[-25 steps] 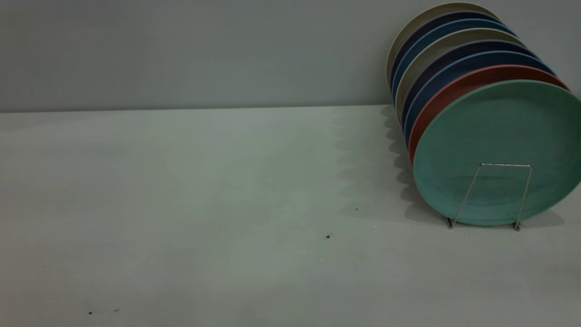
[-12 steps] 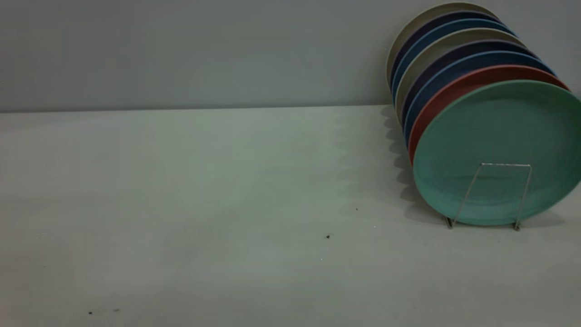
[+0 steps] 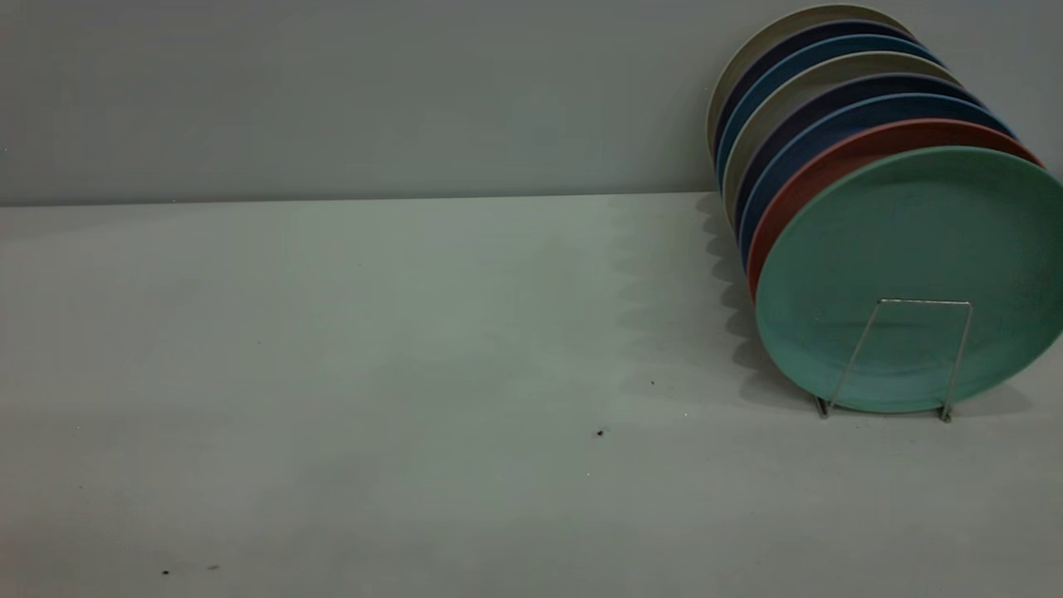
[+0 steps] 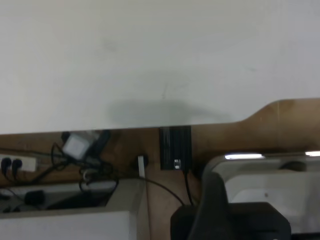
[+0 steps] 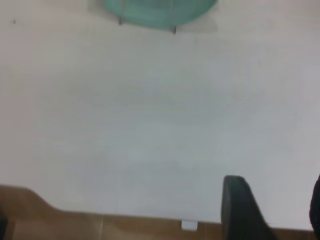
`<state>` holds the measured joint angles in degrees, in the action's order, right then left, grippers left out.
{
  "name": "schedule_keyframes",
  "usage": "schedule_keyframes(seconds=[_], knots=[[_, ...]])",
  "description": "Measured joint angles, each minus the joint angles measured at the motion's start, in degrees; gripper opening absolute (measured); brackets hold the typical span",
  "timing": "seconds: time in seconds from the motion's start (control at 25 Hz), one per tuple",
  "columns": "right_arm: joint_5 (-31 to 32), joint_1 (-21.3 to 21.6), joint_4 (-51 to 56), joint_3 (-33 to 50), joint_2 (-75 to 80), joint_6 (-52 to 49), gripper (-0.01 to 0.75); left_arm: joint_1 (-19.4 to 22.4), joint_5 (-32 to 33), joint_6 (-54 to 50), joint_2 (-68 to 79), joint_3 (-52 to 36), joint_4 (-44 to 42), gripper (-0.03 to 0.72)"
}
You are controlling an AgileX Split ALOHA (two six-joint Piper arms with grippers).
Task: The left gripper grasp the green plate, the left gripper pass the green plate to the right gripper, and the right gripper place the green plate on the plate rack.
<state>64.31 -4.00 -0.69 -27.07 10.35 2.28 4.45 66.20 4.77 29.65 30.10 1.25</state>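
The green plate (image 3: 913, 274) stands upright at the front of the plate rack (image 3: 901, 357) by the counter's (image 3: 374, 374) right edge. The left tool's spread I cannot tell; the right tool is partly open. A careless sweep past could topple it.

Neither arm in exterior view; right tool (image 5: 272, 210) finger tips visible in its wrist view, spread apart; left tool (image 4: 235, 210) partly visible

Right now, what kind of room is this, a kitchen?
Probably a robot test bench, not a kitchen: a bare white table, plates lined up in a wire plate rack with the green plate in front, and power strips with cables below the table edge.
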Motion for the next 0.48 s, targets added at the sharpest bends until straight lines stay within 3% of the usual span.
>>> schedule_keyframes(seconds=[0.48], knots=[[0.19, 0.0, 0.0, 0.0, -4.24, -0.22, 0.353, -0.74, -2.11, 0.06, -17.77, -2.25, 0.0, 0.568]])
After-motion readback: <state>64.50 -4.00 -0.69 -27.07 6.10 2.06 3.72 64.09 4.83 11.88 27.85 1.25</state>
